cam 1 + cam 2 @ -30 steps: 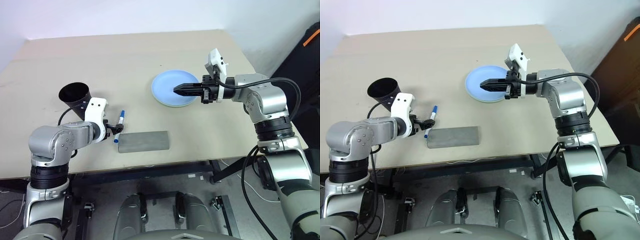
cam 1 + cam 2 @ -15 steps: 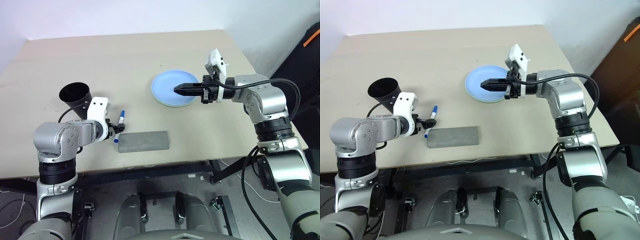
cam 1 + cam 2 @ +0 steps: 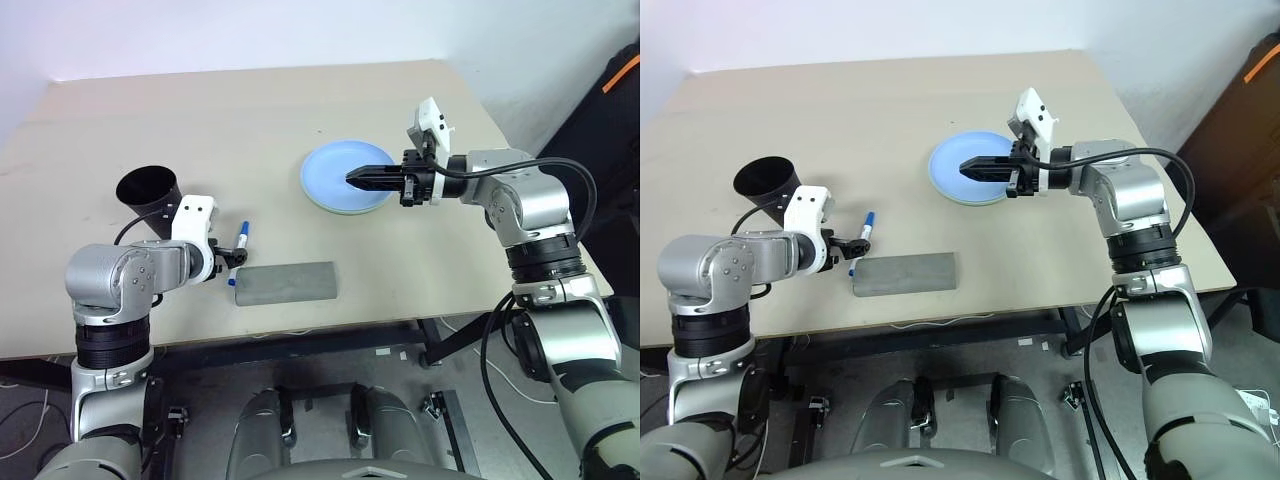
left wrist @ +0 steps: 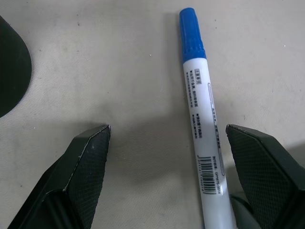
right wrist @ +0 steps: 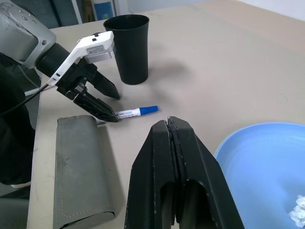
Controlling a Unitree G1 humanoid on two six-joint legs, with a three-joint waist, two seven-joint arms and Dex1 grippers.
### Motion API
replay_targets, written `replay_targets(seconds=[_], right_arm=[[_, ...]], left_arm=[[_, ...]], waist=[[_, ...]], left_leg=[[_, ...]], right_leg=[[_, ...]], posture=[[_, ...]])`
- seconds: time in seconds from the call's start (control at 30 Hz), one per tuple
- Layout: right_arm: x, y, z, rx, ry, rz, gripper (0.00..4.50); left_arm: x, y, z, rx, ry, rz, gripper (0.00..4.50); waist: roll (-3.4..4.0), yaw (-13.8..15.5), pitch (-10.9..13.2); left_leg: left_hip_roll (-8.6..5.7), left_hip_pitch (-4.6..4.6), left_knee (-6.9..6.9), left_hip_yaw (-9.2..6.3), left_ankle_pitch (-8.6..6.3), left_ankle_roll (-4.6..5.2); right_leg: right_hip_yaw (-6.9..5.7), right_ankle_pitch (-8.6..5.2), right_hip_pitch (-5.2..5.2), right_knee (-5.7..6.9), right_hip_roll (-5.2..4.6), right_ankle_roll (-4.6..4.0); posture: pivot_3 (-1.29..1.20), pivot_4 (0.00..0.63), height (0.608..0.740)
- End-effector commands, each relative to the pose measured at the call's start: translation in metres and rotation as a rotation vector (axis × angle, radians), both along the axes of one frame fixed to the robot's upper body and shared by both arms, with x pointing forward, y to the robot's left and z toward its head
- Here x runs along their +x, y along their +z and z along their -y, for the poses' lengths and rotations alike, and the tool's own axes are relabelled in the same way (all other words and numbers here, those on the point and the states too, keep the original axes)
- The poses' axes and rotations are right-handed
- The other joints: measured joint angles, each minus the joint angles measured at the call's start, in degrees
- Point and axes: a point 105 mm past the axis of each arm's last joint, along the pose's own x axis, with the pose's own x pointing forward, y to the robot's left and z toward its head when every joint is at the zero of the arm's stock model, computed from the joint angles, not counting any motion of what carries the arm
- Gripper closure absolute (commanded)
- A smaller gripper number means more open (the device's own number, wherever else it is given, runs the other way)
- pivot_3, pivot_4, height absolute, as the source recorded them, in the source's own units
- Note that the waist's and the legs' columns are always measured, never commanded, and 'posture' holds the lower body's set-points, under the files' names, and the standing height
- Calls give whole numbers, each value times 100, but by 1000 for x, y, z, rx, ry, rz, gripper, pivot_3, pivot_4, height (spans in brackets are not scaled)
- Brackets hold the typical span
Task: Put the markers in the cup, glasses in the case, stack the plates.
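left arm: bent low over the table's (image 3: 200,110) near left part, its gripper (image 3: 229,258) tilted down and forward, fingers spread wide, one on each side of the blue marker's near end, not clamped.
blue marker (image 4: 200,119): lying flat on the table, blue cap pointing away, just beside the grey case's (image 3: 286,283) left end.
cup (image 3: 149,192): upright, just behind the left gripper.
right arm: reaching across to the left, nearly level, its gripper (image 3: 352,178) hovering above the plates, fingers pressed together, holding nothing.
plates: blue plate (image 3: 335,165) resting on the green plate (image 3: 352,211), a white wad (image 5: 299,210) lying in it.
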Motion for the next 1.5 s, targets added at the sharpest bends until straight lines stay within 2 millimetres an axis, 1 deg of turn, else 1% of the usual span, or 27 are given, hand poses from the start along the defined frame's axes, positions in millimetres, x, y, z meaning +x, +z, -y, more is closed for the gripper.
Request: replay_targets(seconds=[0.03, 0.13, 0.23, 0.33, 0.37, 0.5, 0.6, 0.63, 0.73, 0.83, 1.0, 1.1, 1.23, 1.33, 1.4, 1.5], right_arm=[[0, 15, -3, 26, 7, 53, 4500], [1, 13, -3, 27, -2, 47, 4500], [1, 12, -5, 27, 2, 47, 4500], [1, 12, -4, 30, -2, 46, 4500], [1, 11, -4, 29, -4, 45, 4500], [1, 11, -1, 30, -13, 43, 4500], [2, 12, 0, 30, -17, 43, 4500], [1, 11, 0, 30, -17, 43, 4500], [0, 10, -1, 28, -14, 41, 4500], [-2, 11, 2, 30, -11, 41, 4500], [-6, 17, 10, 52, -6, 42, 4500], [-9, 21, 12, 67, 5, 35, 4500], [-9, 19, 13, 64, 5, 34, 4500], [-9, 19, 13, 67, 5, 37, 4500], [-8, 19, 11, 68, 5, 39, 4500], [-8, 20, 10, 70, 7, 40, 4500]], left_arm=[[-6, -4, -1, 15, -26, -22, 1069], [-7, -1, 0, 26, -40, -11, 2059], [-7, 3, 7, -2, -72, 0, 3128], [-10, 3, 9, -19, -97, -7, 4152], [-10, 2, 9, -25, -99, -10, 4231], [-11, 6, 12, -32, -126, -3, 4231], [-7, 19, 24, -77, -163, 62, 4231], [-4, 25, 27, -85, -172, 107, 4231], [7, 47, 29, -37, -207, 305, 4231], [13, 63, 33, -61, -240, 445, 4231], [17, 100, 32, -58, -259, 795, 4231], [15, 116, 30, -70, -254, 927, 4231], [12, 134, 16, -4, -201, 1075, 4231], [10, 148, -4, -11, -117, 1147, 4231], [7, 158, -18, 21, -84, 1199, 4231], [4, 159, -39, 36, -34, 1196, 4231]], waist=[[0, -1, 0], [0, 9, 0], [0, 14, 0], [0, 22, 0], [0, 23, 0], [0, 24, 0], [0, 25, 0], [-1, 27, 0], [-1, 21, 0], [0, 21, 0], [0, 26, 0], [-1, 31, 0], [-1, 29, 1], [0, 20, 1], [-1, 24, 1], [-1, 26, 1]], left_leg=[[0, 0, 0, 0, 0, 0], [0, 0, 0, 0, 0, 0], [0, 0, 2, 0, 0, 0], [0, 0, 2, 0, 0, 0], [0, 0, 1, 0, 0, 0], [-1, -1, 3, 0, 0, 0], [-1, -1, 4, 0, 0, 0], [-1, -1, 4, 0, 0, 0], [-1, -1, 3, 0, 0, 0], [-1, -1, 0, 2, 0, 0], [-1, -4, 1, 5, 0, 0], [-1, -5, 3, 7, 0, 0], [-1, -4, 3, 6, 0, 0], [0, -3, 2, 5, 0, 0], [0, -3, 2, 4, 0, 1], [0, -3, 3, 5, 0, 1]], right_leg=[[0, 0, 0, 0, 0, 0], [0, 0, 0, 0, 0, 0], [0, 0, 2, 0, -1, 0], [0, 0, 2, 0, -1, 0], [0, 0, 2, 0, -1, 0], [0, 0, 3, -2, -1, 0], [0, 0, 4, -2, -1, 0], [0, 0, 4, -2, -1, 0], [0, 0, 3, -2, -1, 0], [0, 0, 2, -2, -1, -1], [1, 0, 1, -8, -1, 0], [1, 0, 2, -8, -2, 0], [0, 0, 4, -7, -1, 0], [0, 0, 3, -7, -1, 0], [0, 0, 3, -7, 1, 0], [0, -1, 3, -7, 1, 1]], posture=[[0, 150, 711], [0, 150, 711], [0, 150, 711], [0, 150, 711], [0, 150, 711], [0, 150, 711], [0, 150, 711], [0, 150, 711], [0, 150, 711], [0, 150, 711], [0, 150, 711], [0, 150, 711], [0, 150, 711], [0, 150, 711], [0, 150, 711], [0, 150, 711]])
